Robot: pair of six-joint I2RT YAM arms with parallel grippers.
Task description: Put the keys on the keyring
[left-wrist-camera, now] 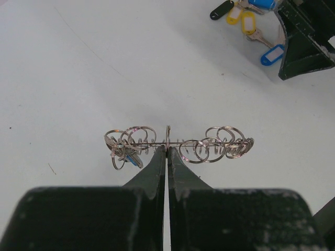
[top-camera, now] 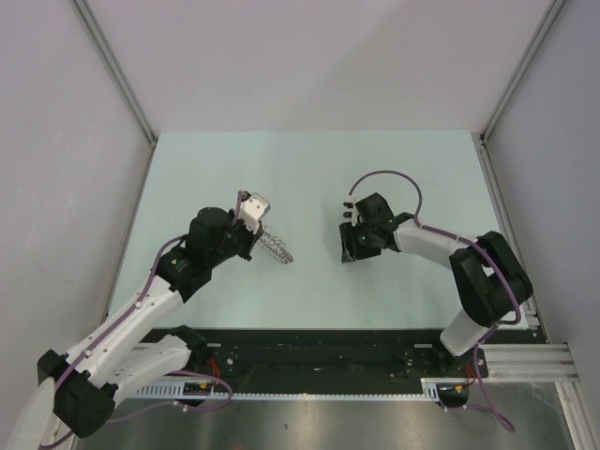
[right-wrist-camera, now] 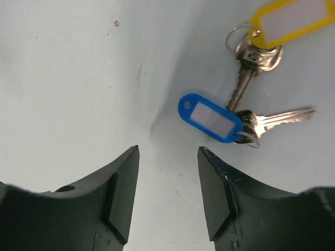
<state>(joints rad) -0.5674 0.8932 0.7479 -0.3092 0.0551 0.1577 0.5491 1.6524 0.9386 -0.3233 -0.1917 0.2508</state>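
My left gripper point(left-wrist-camera: 167, 149) is shut on the keyring point(left-wrist-camera: 178, 144), a grey coil of small wire loops, and holds it edge-on well above the table; it also shows in the top view point(top-camera: 273, 248). A key with a blue head point(left-wrist-camera: 133, 160) hangs on its left end. My right gripper point(right-wrist-camera: 168, 151) is open and empty, low over the table. A key with a blue tag point(right-wrist-camera: 210, 118) lies just beyond its right fingertip point(right-wrist-camera: 207, 157), and a key with a yellow tag point(right-wrist-camera: 293, 21) lies farther right. The left wrist view shows several keys point(left-wrist-camera: 246, 21) beside the right gripper point(left-wrist-camera: 303, 42).
The pale table point(top-camera: 309, 178) is walled by grey panels at left, back and right. A black rail point(top-camera: 319, 361) runs along the near edge by the arm bases.
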